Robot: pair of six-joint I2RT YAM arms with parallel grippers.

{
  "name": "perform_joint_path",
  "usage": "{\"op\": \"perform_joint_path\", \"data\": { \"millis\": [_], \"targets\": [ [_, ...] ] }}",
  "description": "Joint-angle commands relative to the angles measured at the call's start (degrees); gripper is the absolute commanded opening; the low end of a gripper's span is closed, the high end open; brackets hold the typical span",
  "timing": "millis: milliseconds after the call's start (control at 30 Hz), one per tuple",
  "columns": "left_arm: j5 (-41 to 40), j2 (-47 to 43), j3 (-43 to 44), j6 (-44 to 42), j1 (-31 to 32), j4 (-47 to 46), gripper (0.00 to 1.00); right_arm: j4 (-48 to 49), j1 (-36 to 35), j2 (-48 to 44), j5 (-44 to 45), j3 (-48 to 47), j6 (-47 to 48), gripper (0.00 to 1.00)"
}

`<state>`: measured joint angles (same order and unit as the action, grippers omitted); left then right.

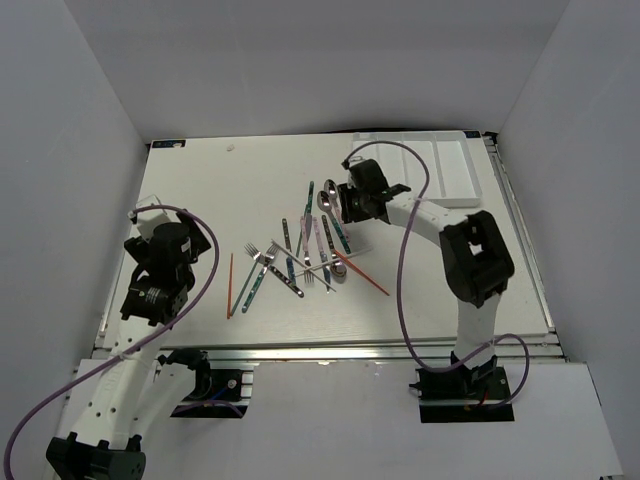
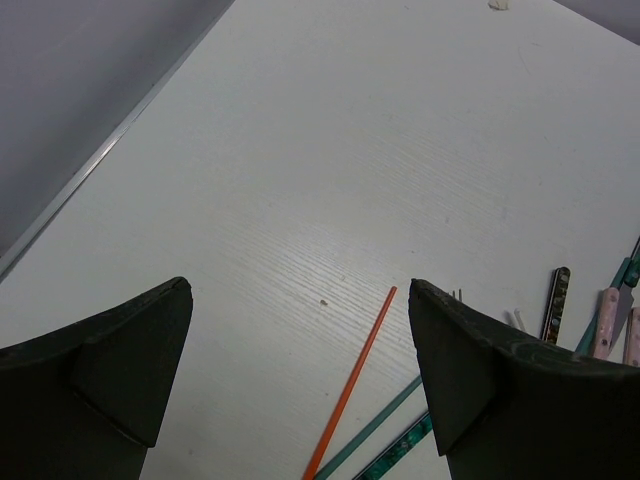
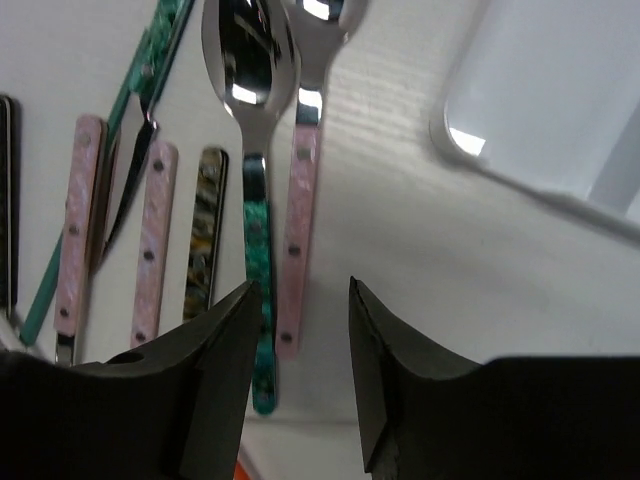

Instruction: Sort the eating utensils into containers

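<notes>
White surface (image 1: 200, 190), mid-sort: the compartmented tray (image 1: 455, 170) at the far right corner shows no utensils in the slots visible. The utensils (image 1: 310, 250) lie scattered mid-surface, some crossing. Right end effector (image 3: 305, 300), gap narrow and holding nothing, hangs over the pink-handled spoon (image 3: 297, 230), near the tray. Left end effector (image 2: 300, 330) gapes wide, empty, near an orange chopstick (image 2: 350, 390). Utensils prob. stiff, light, slick & thin; best pinched across the handle, not the bowl.
</notes>
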<state>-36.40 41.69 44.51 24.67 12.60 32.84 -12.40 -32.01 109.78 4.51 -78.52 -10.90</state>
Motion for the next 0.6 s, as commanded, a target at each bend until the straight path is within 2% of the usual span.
{"op": "perform_joint_path", "data": {
  "millis": [0,333,567],
  "targets": [
    [1.2,0.4,-0.2,-0.3,0.3,-0.7,0.98,-0.1,-0.3,5.2,0.7,-9.9,2.8,0.46],
    [1.3,1.7,-0.1,-0.4,0.2,-0.8,0.98,-4.3,-0.4,18.5,3.4,-22.7,5.0,0.43],
    [1.7,2.6,0.0,-0.6,0.2,-0.8,0.98,-4.4,-0.4,22.0,4.1,-22.5,5.7,0.33]
  ]
}}
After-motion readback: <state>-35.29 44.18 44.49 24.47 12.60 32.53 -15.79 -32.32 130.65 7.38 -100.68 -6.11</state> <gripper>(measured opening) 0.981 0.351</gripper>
